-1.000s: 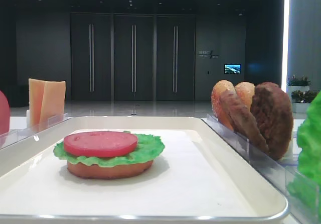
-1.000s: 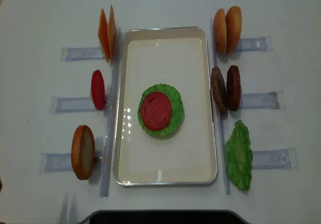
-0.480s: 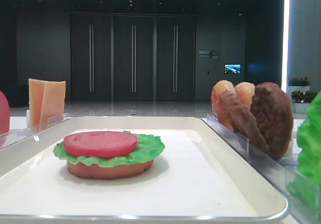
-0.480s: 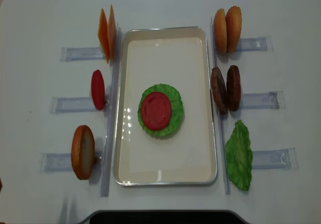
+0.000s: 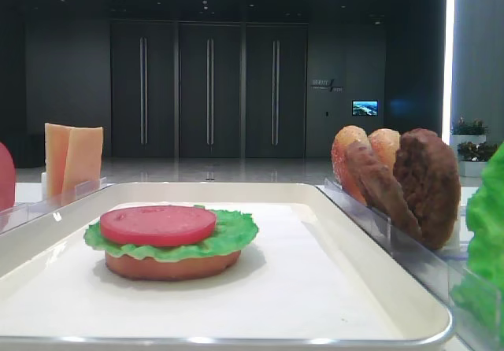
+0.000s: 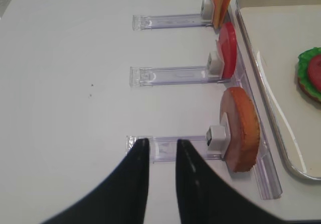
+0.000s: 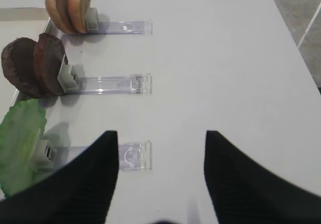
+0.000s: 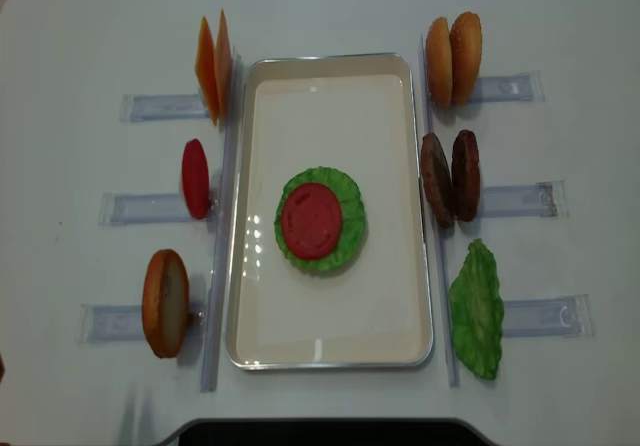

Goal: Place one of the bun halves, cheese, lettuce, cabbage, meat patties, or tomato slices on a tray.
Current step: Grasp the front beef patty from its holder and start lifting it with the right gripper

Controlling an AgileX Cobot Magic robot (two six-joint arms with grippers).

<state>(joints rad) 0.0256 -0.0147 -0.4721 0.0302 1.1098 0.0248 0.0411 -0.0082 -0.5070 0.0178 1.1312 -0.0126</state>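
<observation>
The tray [image 8: 330, 354] holds a stack: a bun half [image 5: 169, 266], lettuce [image 8: 348, 196] and a tomato slice [image 8: 311, 220] on top. Two meat patties [image 8: 450, 176] stand on edge right of the tray, with two bun halves [image 8: 452, 58] behind them and a lettuce leaf [image 8: 477, 311] in front. On the left stand cheese [image 8: 213, 66], a tomato slice [image 8: 195, 178] and a bun half [image 8: 165, 303]. My right gripper [image 7: 160, 133] is open and empty over bare table, right of the lettuce leaf [image 7: 20, 143]. My left gripper [image 6: 162, 141] is open by a narrow gap, empty, left of the bun half [image 6: 241, 128].
Each food item leans in a clear plastic rack [image 8: 520, 201] running outward from the tray; three racks per side. The white table [image 8: 70, 46] stretches beyond the rack ends. The table's right edge [image 7: 293, 38] shows in the right wrist view.
</observation>
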